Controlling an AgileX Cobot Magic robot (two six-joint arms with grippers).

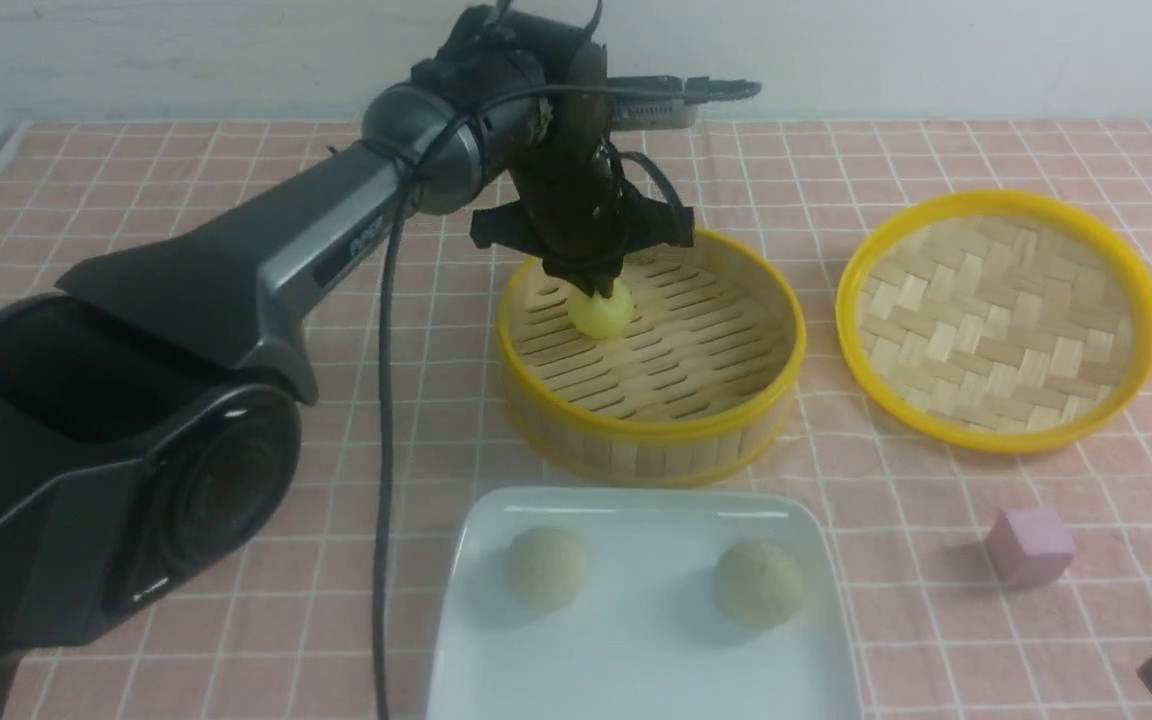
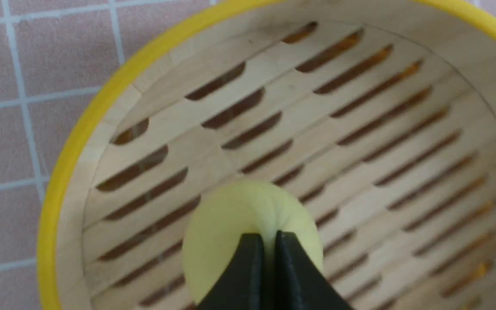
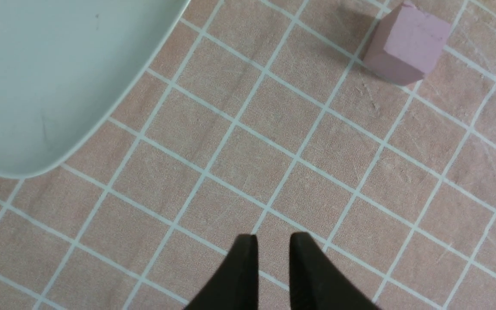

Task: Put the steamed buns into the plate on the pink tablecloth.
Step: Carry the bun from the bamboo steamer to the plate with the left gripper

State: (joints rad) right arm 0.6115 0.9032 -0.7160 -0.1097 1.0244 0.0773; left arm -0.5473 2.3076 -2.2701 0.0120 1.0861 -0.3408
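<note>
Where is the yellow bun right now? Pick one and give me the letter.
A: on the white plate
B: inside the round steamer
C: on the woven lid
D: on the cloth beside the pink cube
B: the yellow bun is inside the wall of the steamer, over its slatted floor, with the left gripper pinched shut on its top.
</note>
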